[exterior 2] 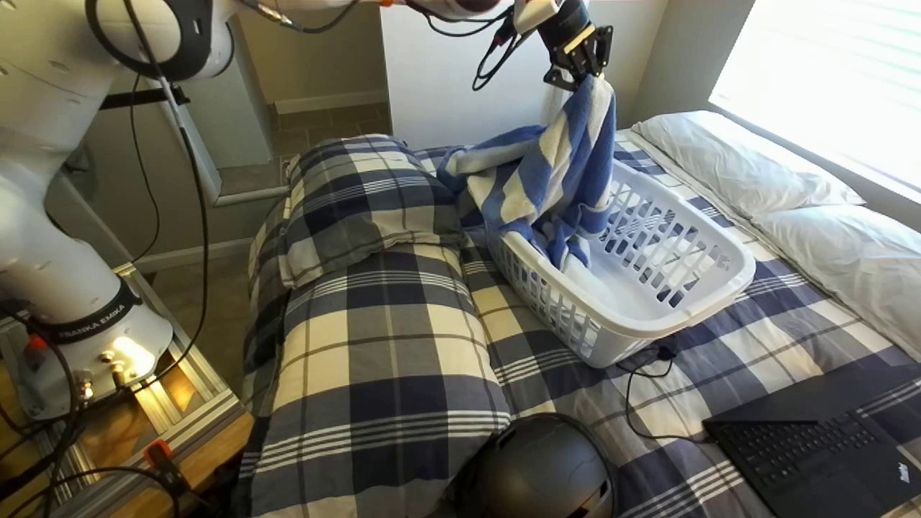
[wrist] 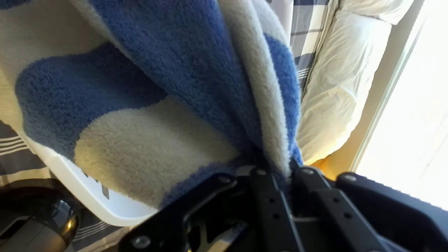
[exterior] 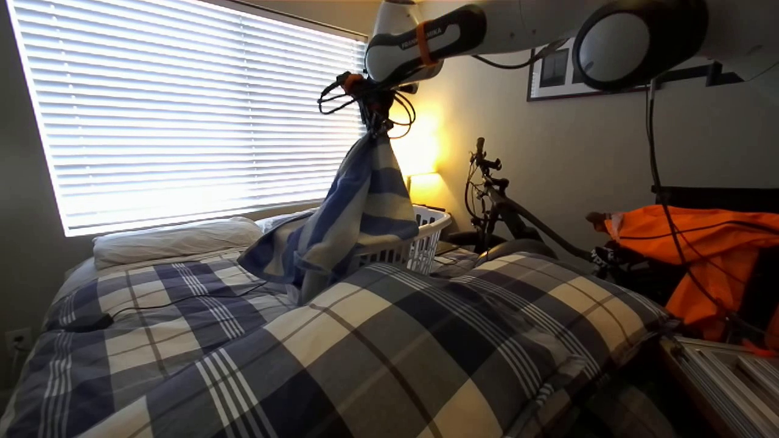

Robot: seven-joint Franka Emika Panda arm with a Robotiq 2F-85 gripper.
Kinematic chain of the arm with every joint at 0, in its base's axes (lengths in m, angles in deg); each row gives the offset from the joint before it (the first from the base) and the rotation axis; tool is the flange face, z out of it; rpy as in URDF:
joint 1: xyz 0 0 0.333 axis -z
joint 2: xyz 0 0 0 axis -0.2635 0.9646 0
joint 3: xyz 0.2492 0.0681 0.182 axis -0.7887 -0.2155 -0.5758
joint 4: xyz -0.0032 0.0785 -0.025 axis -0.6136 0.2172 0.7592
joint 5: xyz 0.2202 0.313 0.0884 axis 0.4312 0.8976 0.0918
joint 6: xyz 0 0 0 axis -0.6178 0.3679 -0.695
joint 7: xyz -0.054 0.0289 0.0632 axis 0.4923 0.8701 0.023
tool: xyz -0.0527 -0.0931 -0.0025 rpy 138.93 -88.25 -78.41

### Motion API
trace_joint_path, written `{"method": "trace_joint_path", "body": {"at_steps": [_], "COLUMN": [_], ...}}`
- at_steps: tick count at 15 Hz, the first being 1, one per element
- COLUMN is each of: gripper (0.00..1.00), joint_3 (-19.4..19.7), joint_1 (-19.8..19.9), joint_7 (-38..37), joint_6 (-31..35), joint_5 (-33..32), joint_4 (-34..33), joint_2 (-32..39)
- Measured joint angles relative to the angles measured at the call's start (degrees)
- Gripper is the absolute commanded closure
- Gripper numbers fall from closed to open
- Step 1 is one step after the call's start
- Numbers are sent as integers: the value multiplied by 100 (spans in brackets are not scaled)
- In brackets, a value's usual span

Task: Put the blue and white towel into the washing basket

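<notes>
Basket (exterior 2: 645, 326) partly hidden behind towel (exterior 2: 565, 162)

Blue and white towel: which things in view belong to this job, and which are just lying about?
Job: blue and white towel, pincer gripping it, washing basket.
Just lying about: laptop, dark helmet, orange cloth, white pillows.

The basket (exterior 2: 626, 288) is open above except beneath the towel (exterior 2: 557, 173).

Plaid bedding (exterior 2: 388, 338), white pillows (exterior 2: 741, 162) and a glowing lamp (exterior: 425, 185) show a home bedroom.
</notes>
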Motion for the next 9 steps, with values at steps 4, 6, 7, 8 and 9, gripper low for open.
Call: {"method": "trace_joint_path", "body": {"at_steps": [4, 6, 7, 8, 9], "gripper": [97, 97, 97, 97, 97], "joint_3": [0, -8, -40, -89, -134], "joint_1": [292, 398, 440, 478, 511], "joint_7": [-593, -708, -759, -794, -815], "joint_6": [-80, -182, -202, -221, -245], "joint_5": [16, 22, 7, -4, -7], "joint_4": [-802, -1132, -1238, -1320, -1389], "joint_2": [787, 1116, 1244, 1353, 1454]}}
